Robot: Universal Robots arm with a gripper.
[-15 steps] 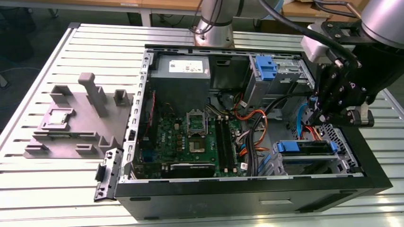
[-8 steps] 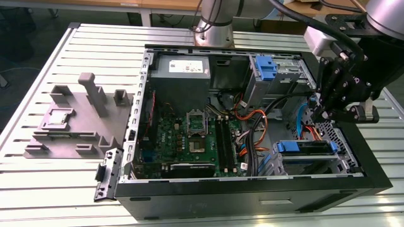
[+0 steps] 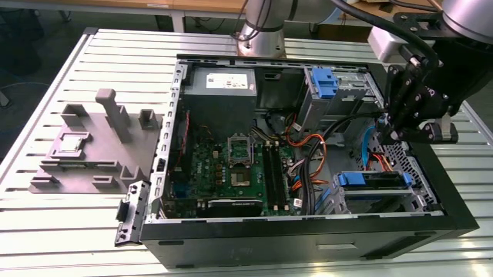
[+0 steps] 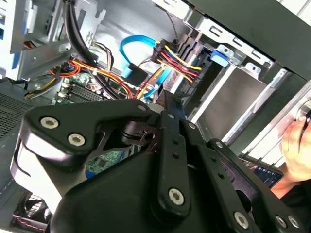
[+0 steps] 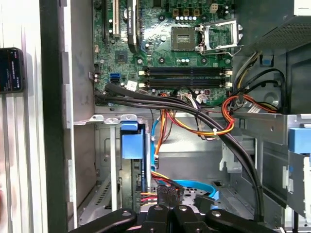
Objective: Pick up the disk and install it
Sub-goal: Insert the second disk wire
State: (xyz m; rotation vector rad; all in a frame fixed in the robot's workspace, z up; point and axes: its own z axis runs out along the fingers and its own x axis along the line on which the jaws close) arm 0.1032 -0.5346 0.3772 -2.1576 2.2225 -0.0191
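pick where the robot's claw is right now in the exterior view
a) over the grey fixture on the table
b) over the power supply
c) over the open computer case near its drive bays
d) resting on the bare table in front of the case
c: in the exterior view the claw hangs over the open computer case on that view's right, beside the blue-tabbed drive bay, well away from the grey fixture.

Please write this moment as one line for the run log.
gripper: above drive bay | disk: in bay, blue carrier | computer case: open
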